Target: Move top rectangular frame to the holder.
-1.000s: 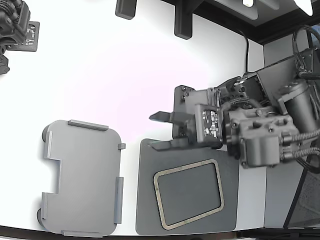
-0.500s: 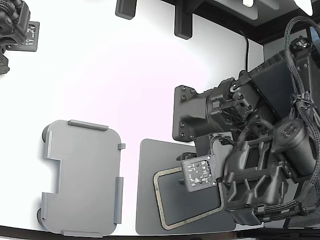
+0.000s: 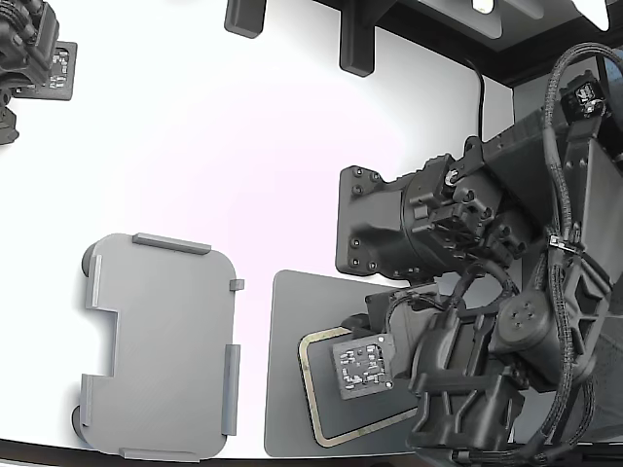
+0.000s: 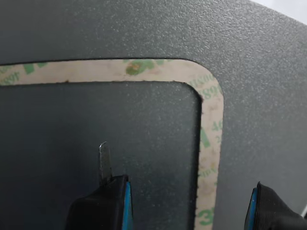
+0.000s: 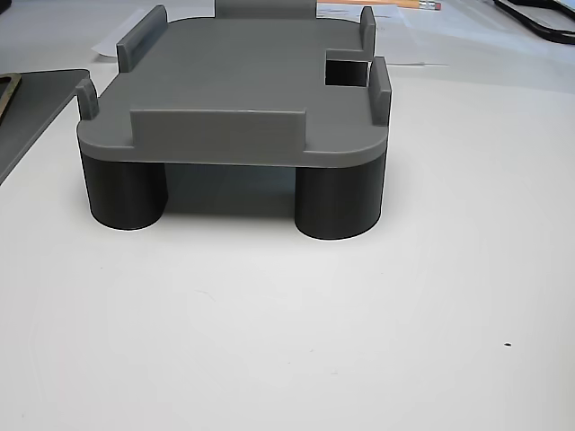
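The top rectangular frame (image 3: 310, 377) is a thin beige ring with green print. It lies flat on a dark grey mat (image 3: 292, 304) at the exterior view's lower middle. The wrist (image 3: 458, 389) hangs over its right half and hides the fingers there. In the wrist view my gripper (image 4: 187, 203) is open and low over a rounded corner of the frame (image 4: 211, 129). One finger with a thin blade tip (image 4: 104, 160) is over the open centre. The other finger (image 4: 268, 208) is outside the strip. The holder (image 3: 161, 345) stands empty at the exterior view's left and also shows in the other view (image 5: 243, 90).
The holder stands on dark round legs (image 5: 337, 197), with raised tabs (image 5: 216, 121) along its edges. A black mount block (image 3: 375, 224) sits behind the mat. A second arm (image 3: 29, 49) is at the exterior view's top left. Black brackets (image 3: 355, 44) stand at the back.
The arm swung from the mat's far edge down over the frame, and the wrist turned to point downward. In the last half second it shifted slightly toward the exterior view's lower left.
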### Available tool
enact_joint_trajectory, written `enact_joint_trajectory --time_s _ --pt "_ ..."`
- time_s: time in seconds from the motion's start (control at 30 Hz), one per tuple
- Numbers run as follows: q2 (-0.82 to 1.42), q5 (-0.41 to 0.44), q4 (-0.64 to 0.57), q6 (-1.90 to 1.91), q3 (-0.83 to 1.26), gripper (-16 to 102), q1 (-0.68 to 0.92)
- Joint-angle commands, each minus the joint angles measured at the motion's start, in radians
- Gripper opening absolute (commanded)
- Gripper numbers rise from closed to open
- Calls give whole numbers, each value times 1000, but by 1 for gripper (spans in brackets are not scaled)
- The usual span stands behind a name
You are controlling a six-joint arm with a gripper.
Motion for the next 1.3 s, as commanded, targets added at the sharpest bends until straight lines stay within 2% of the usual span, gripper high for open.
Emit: enact_joint_trajectory --time_s 0.0,0.47,0.7,1.03,1.27 --pt "12 -6 -15 2 -9 100 -6" --pt "38 -8 -98 9 104 100 -5" --pt "83 -2 -103 -8 150 99 -14" --pt "97 -15 -118 -29 179 95 -40" --pt "109 -18 -127 -32 196 87 -40"
